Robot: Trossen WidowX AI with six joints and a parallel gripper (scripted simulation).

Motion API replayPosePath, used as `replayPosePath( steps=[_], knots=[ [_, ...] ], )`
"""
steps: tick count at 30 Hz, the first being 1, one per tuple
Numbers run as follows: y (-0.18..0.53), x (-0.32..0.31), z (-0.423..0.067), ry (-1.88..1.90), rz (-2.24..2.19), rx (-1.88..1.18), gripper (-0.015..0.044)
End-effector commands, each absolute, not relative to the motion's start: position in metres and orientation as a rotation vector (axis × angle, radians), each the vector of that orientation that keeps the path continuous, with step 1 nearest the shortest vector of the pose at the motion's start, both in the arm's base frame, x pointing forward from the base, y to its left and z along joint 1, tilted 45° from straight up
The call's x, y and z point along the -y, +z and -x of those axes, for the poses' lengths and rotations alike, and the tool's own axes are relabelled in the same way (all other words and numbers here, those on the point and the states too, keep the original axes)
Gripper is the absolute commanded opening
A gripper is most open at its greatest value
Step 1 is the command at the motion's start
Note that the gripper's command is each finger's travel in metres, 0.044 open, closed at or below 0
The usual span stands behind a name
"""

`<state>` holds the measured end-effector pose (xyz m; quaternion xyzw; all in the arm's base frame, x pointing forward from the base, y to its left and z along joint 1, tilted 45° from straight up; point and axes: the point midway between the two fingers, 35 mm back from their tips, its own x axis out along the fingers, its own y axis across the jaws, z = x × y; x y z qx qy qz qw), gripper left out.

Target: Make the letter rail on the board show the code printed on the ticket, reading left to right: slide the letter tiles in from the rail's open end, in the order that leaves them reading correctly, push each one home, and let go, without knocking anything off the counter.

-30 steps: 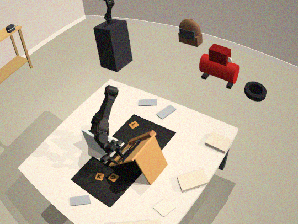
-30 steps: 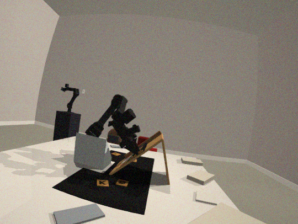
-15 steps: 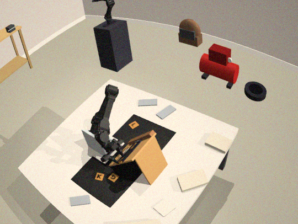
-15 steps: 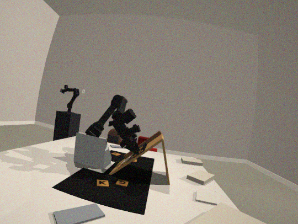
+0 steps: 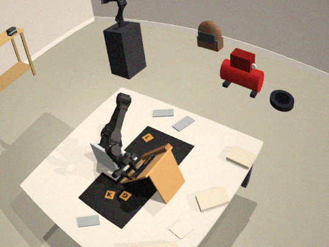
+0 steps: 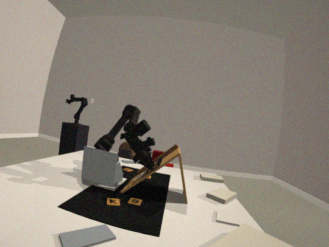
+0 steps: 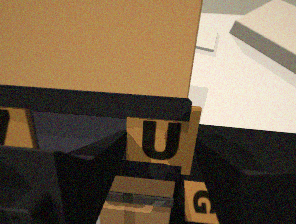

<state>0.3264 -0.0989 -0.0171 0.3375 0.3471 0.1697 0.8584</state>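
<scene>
My gripper is shut on the U tile, which stands upright-reading at the right end of the rail's dark upper lip, its right edge a little past the lip's end. Another tile sits farther left in the rail, a gap between them; its letter is cut off. The tilted orange board carries the rail. The K tile and G tile lie on the mat. The L tile lies behind. The ticket's print is not readable.
The black mat lies under the board. A grey slanted block stands close beside the arm. Flat grey pieces and cream slabs lie around on the white counter.
</scene>
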Motion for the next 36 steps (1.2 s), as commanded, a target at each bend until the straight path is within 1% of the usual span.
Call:
replayPosePath(
  steps=[1,36],
  knots=[
    [-0.016,0.097,-0.326,0.352,-0.712,-0.733,0.0000],
    [-0.003,0.082,-0.323,0.353,-0.713,-0.733,0.0000]
  ],
)
